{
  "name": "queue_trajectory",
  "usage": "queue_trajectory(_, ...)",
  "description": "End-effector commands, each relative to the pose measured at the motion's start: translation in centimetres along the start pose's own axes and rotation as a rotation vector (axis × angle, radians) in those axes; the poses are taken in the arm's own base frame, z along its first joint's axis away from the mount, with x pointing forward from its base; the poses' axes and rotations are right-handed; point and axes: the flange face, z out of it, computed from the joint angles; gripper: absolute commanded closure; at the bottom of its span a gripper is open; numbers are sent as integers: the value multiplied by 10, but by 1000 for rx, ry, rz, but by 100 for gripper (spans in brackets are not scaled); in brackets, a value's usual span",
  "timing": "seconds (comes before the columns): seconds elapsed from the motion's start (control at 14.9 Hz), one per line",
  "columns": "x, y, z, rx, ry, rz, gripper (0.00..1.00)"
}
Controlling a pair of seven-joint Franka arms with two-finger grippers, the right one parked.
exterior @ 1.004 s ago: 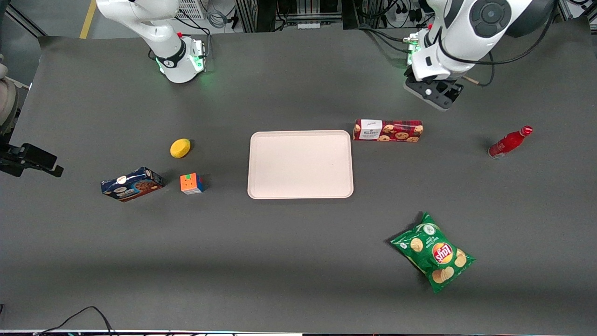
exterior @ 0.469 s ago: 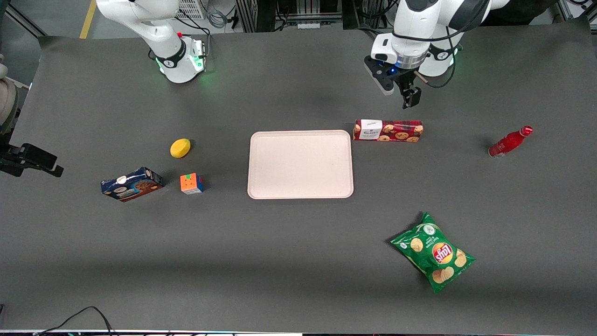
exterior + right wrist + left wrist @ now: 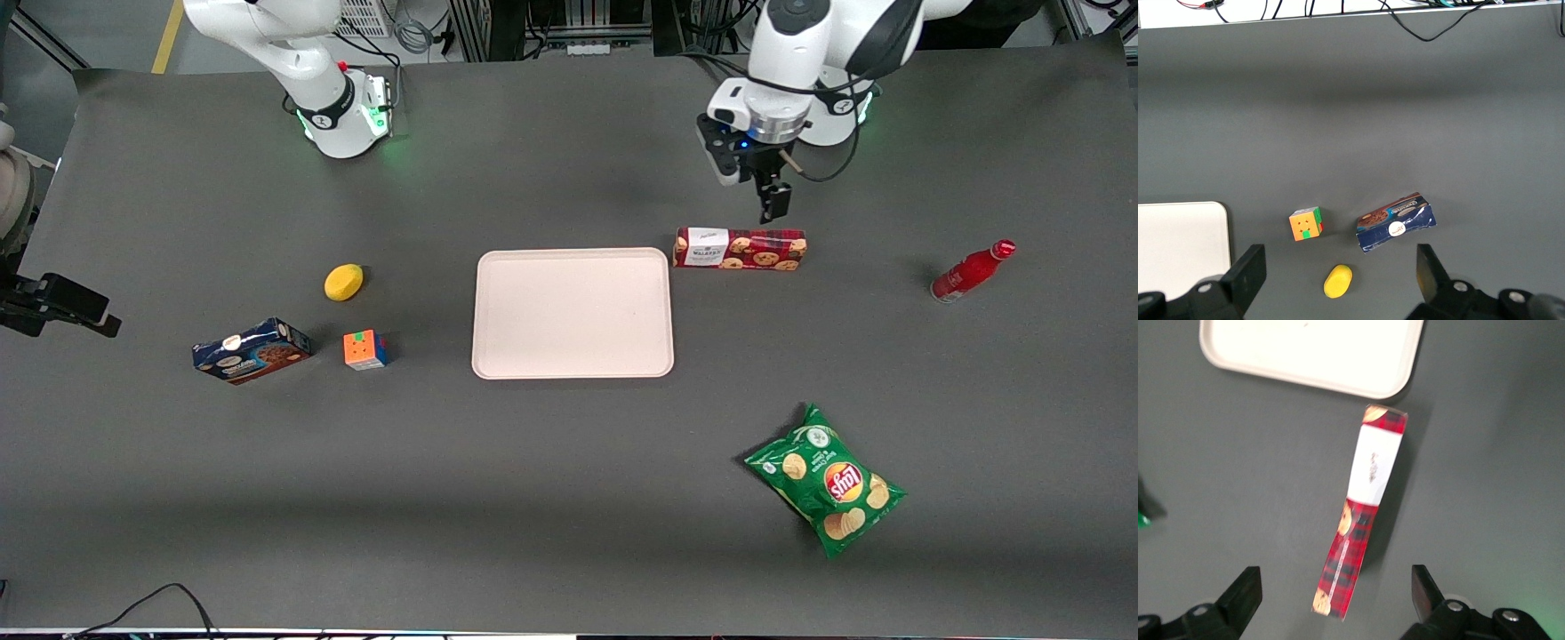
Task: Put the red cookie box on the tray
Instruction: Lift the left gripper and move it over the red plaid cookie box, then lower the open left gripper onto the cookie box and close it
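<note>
Front view, left to right: dark blue cookie box (image 3: 252, 350) lower left of centre, lying on table (image 3: 569, 551); yellow lemon-like object (image 3: 343, 282) just above; colour cube (image 3: 365, 349) beside blue box, near tray's edge but apart

Tray (image 3: 498, 356), mid-frame: pale cream-pink, low rim, rounded corners, nothing in it; bare inner surface also seen in left wrist view (image 3: 1238, 353)

Red cookie box (image 3: 740, 248) just beside tray's upper right corner, lying flat on table, not on tray; small gap between box end and rim. White label patch at end nearest tray, cookie pictures along side. In left wrist view (image 3: 1361, 520), label end pointing at tray corner, close, not touching

Gripper (image 3: 773, 203) upper right of centre, hanging above table just past box's upper long edge, not in contact. Fingers (image 3: 1245, 593) spread wide, nothing between them, box's tartan end lying well below them

Green chip bag (image 3: 825, 480) lower right, flat, well apart from tray. Red bottle (image 3: 972, 270) far right, lying tilted on table
</note>
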Motion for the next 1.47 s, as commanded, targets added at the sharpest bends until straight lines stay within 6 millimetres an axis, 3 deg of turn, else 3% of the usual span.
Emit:
queue_trajectory(0.0, 18, 20, 12, 8, 15, 96, 0)
queue_trajectory(0.33, 17, 19, 48, -49, 29, 115, 0)
queue_trajectory(0.6, 7, 15, 59, -82, 11, 137, 0)
queue_trajectory(0.94, -4, 19, 87, -91, 32, 127, 0)
queue_trajectory(1.41, -6, 13, 110, -120, 66, 182, 0)
